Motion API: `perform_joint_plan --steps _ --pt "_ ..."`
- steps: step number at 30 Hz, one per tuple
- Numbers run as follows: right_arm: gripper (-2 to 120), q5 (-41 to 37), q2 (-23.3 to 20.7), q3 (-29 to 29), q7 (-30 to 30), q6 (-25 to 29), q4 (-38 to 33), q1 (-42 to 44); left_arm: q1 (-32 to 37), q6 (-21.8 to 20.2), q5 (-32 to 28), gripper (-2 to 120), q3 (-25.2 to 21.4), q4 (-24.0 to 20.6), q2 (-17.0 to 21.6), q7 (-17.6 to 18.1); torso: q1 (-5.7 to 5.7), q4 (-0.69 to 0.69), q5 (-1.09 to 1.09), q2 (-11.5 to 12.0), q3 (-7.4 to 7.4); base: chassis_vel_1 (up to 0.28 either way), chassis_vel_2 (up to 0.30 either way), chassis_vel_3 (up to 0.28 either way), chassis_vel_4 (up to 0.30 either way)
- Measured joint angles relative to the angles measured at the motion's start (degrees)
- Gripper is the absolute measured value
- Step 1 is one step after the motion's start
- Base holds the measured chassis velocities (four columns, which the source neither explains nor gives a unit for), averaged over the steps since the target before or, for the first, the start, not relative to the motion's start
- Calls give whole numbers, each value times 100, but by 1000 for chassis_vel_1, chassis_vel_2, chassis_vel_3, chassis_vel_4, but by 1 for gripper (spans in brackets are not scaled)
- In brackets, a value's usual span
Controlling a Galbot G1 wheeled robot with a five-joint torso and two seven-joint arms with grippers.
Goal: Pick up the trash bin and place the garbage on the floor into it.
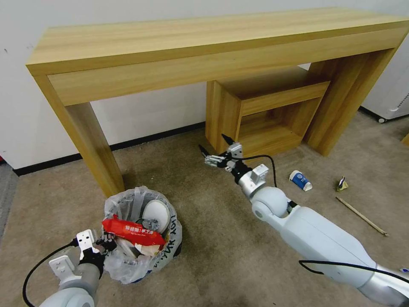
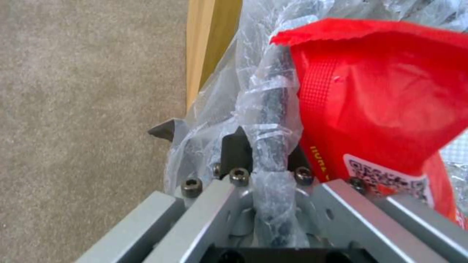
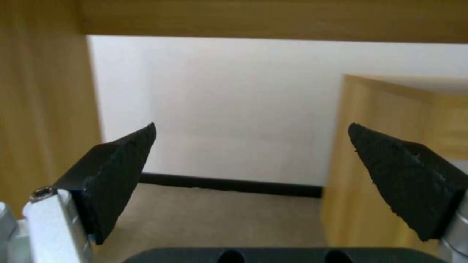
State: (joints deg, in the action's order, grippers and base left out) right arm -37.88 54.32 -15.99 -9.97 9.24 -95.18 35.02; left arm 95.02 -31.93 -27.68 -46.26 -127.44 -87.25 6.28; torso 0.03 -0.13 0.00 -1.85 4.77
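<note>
My left end effector [image 1: 103, 244] clamps the trash bin [image 1: 142, 234] rim for carrying; right end effector [image 1: 213, 149] hovers spread, empty, ready for the paper cup [image 1: 300, 180].

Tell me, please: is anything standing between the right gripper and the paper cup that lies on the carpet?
Nothing visible does. The right gripper hangs open and empty above bare floor in front of the small wooden shelf. The paper cup lies on its side further to the robot's right, beside the right arm, with open carpet around it.
</note>
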Motion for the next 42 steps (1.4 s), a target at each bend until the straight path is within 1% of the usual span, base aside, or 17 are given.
perform_joint_plan --steps 2,4,6,11,13,15,16,18,21,24,27,33,42 --pt "100 46 -24 170 -144 -67 -19 160 19 18 44 0 0 0 3 -46 0 0 2 0 0 0 0 0 0" --pt "100 55 -34 210 -183 -84 -27 192 23 24 55 0 -1 0 3 -51 0 0 2 0 0 0 0 0 0" --pt "100 122 -86 442 -360 -150 -61 384 21 64 100 0 -3 8 2 -70 0 0 1 0 0 0 0 0 0" --pt "100 168 -174 720 -464 -192 -122 628 3 77 145 0 5 32 -2 -80 0 1 0 0 0 0 0 0 0" --pt "100 231 -275 1054 -486 -194 -199 964 -4 87 200 0 28 52 -12 -80 0 -1 0 0 0 0 0 0 0" --pt "100 273 -296 1150 -500 -188 -221 1071 -4 87 217 0 37 54 -20 -79 0 -1 0 0 0 0 0 0 0" --pt "100 346 -309 1286 -540 -186 -256 1236 7 90 232 0 44 53 -29 -73 0 -1 1 0 0 0 0 0 0" --pt "100 420 -339 1429 -689 -191 -297 1426 56 99 255 0 43 27 -32 -68 0 0 0 0 0 0 0 0 0" --pt "100 443 -361 1488 -789 -210 -300 1501 84 111 267 0 33 6 -30 -67 0 1 1 0 0 0 0 0 0" --pt "100 471 -389 1662 -1047 -296 -306 1615 128 126 281 0 28 -40 -32 -63 0 1 1 0 0 0 0 0 0" --pt "100 482 -381 1801 -1143 -358 -330 1689 140 135 296 0 46 -51 -36 -63 0 0 0 0 0 -32 -35 -35 -41" --pt "100 489 -366 1915 -1183 -380 -347 1794 157 142 301 0 56 -65 -27 -64 0 -1 0 0 0 -83 -67 -73 -75" --pt "100 516 -282 1882 -1201 -371 -332 1766 182 144 289 0 53 -96 -9 -66 0 0 0 0 0 -112 -97 -92 -98"
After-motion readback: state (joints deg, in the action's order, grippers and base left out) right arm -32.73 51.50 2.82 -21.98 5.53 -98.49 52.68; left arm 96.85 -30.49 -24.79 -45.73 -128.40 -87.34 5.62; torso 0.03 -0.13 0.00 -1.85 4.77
